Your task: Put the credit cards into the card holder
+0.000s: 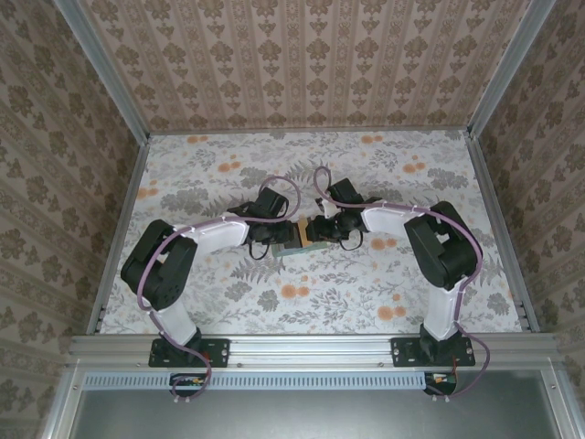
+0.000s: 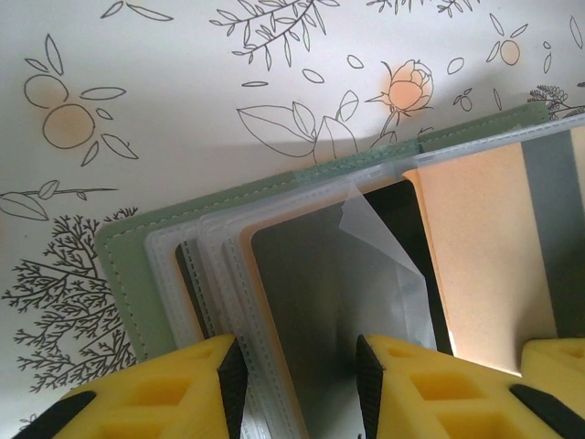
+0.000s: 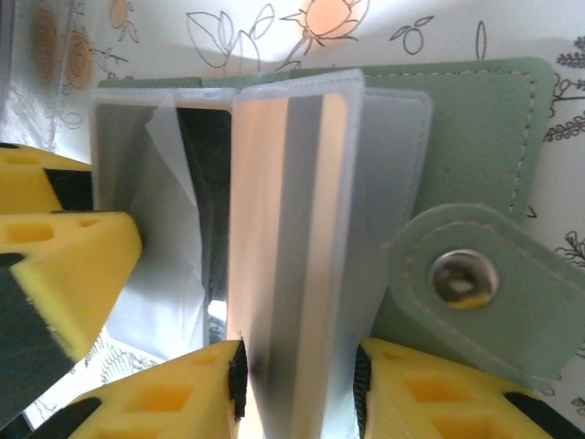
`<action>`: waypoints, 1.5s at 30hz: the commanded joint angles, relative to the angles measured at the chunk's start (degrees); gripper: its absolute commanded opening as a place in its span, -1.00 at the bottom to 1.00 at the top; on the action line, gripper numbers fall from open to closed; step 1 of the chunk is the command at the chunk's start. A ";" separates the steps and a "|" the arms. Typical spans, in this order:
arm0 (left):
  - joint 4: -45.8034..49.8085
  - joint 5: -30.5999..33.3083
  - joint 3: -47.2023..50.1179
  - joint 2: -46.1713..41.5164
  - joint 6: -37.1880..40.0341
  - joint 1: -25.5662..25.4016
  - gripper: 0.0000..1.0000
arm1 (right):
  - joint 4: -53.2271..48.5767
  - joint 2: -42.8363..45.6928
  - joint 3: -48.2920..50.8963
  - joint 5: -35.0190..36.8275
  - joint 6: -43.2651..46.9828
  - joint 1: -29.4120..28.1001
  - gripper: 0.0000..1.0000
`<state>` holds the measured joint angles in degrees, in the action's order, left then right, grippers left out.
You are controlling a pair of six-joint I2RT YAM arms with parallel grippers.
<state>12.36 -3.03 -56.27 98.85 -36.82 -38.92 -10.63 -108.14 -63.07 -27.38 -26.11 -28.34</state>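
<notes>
So from the top camera, the left tool (image 1: 285,236) and the right tool (image 1: 322,230) were nose to nose in the middle of the flowery table (image 1: 228,302), with the card holder (image 1: 306,241) lying flat between them. It was way too small up there to make out either set of jaws. The left wrist cam got much closer. The grey-green holder was open with its clear pages fanned out, a dark-faced credit card (image 2: 302,302) with a tan edge sat in one page, and a loose film flap (image 2: 375,247) curled up over it. The left tool's yellow fingers (image 2: 183,389) sat on either side of that stack, but honestly I couldn't tell if they were pinching anything or just hovering. Off to the right there was a tan-orange card face with a grey stripe. The right wrist cam was what settled the other arm: the right tool was open around one upright clear sleeve (image 3: 356,183), with that tan striped card inside it. This view also showed the holder's snap tab (image 3: 466,279) lying to the right.
</notes>
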 commanded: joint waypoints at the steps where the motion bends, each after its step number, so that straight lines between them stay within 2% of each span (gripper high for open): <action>1: 0.21 -1.12 0.55 1.22 0.43 -0.10 -0.22 | -1.65 3.53 -1.61 -0.39 -0.10 -0.50 -0.25; 19: 0.08 -1.20 1.07 -0.52 0.23 -0.12 -0.21 | -1.22 3.43 -3.89 -2.14 -1.11 -1.93 -0.23; 29: -1.46 -1.71 4.93 -9.38 -2.49 1.33 -0.07 | 2.50 0.55 -4.43 -5.62 -3.60 -2.41 -0.22; 37: -0.42 -1.56 5.84 -14.62 -2.72 2.48 -0.04 | 5.75 -1.11 -4.08 -7.57 -5.66 -2.67 -0.23; 45: -0.02 -1.22 7.39 -17.23 -2.92 3.73 -0.04 | 3.83 -0.24 -5.00 -7.20 -4.79 -2.69 -0.23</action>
<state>11.77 -4.27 -50.00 83.55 -38.81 -35.90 -6.31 -108.47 -66.28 -33.34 -30.65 -30.65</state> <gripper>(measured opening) 0.477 0.382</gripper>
